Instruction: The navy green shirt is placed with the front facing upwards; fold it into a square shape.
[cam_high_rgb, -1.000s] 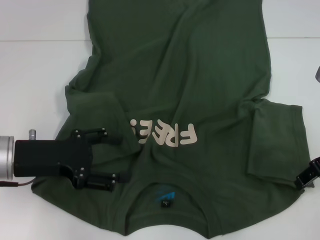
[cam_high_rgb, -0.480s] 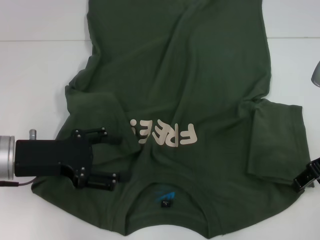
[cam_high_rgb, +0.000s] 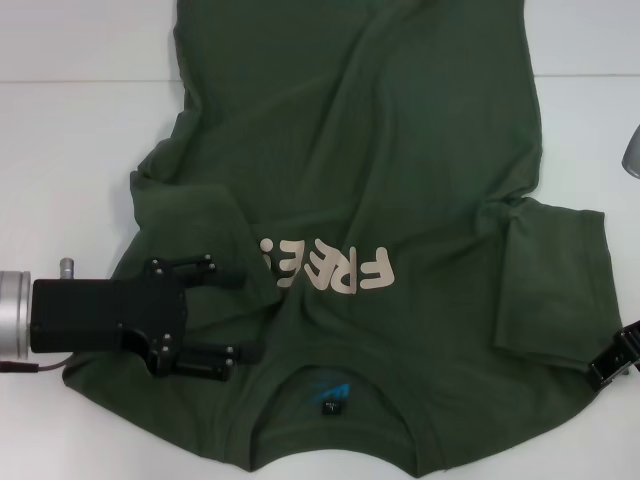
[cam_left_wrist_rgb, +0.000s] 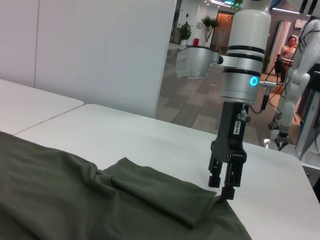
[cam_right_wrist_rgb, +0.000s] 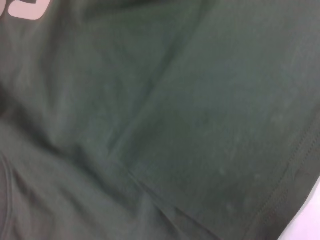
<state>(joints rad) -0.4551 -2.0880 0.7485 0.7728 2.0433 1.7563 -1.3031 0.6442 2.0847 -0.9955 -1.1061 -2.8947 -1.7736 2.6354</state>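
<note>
The navy green shirt (cam_high_rgb: 380, 150) lies front up on the white table (cam_high_rgb: 70, 150). Its cream "FREE!" lettering (cam_high_rgb: 330, 268) and blue-black neck label (cam_high_rgb: 330, 395) are near me. My left gripper (cam_high_rgb: 245, 312) is open, well above the shirt's shoulder just left of the collar, with nothing between its fingers. My right gripper (cam_high_rgb: 612, 365) is at the shirt's edge beside the folded-in sleeve (cam_high_rgb: 550, 290). The left wrist view shows the right gripper (cam_left_wrist_rgb: 226, 192) upright with its tip at the cloth edge (cam_left_wrist_rgb: 200, 210). The right wrist view is filled by shirt cloth (cam_right_wrist_rgb: 175, 125).
The shirt's hem end runs out of the head view at the far side. A seam between two tabletops (cam_high_rgb: 60, 80) crosses behind it. Bare white table (cam_left_wrist_rgb: 150, 135) lies on both sides of the shirt. A person and another robot stand far off.
My left gripper has stayed where it was. My right gripper has shifted a little toward the near edge. The shirt has not visibly moved.
</note>
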